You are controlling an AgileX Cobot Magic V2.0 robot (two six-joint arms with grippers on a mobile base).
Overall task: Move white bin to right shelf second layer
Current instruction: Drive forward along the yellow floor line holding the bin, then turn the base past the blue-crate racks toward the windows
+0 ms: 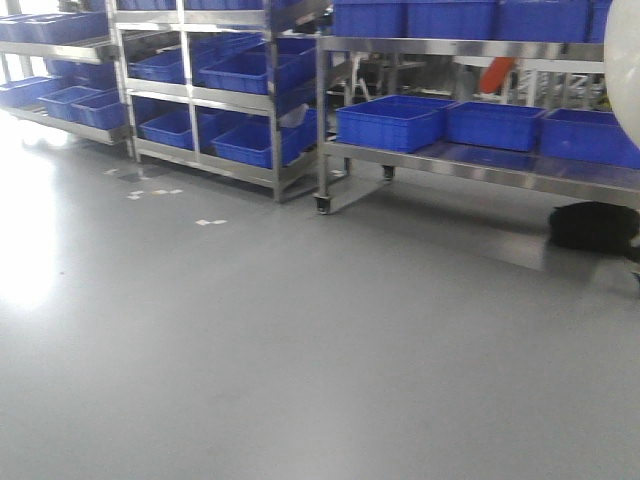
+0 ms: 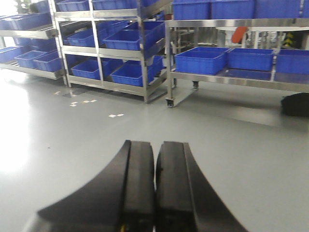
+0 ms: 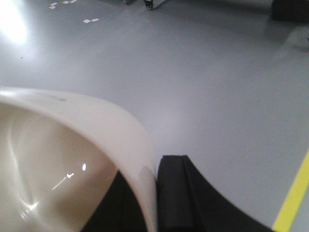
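Note:
The white bin (image 3: 91, 121) fills the lower left of the right wrist view, glossy and cream-white, with its mouth towards the camera. My right gripper (image 3: 152, 166) is shut on the bin's wall: one black finger (image 3: 174, 193) presses the outside, and the other shows dark inside the tub. A sliver of the bin (image 1: 626, 60) shows at the right edge of the front view. The right shelf (image 1: 470, 166) stands across the floor, with blue crates on its steel levels; I cannot tell which level is the second layer. My left gripper (image 2: 155, 143) is shut on nothing, above the bare floor.
Two more steel racks (image 1: 275, 100) loaded with blue crates stand at the left. A black object (image 1: 592, 226) lies on the floor under the right shelf. White tape marks (image 1: 210, 221) dot the grey floor. A yellow floor line (image 3: 294, 193) runs along the right.

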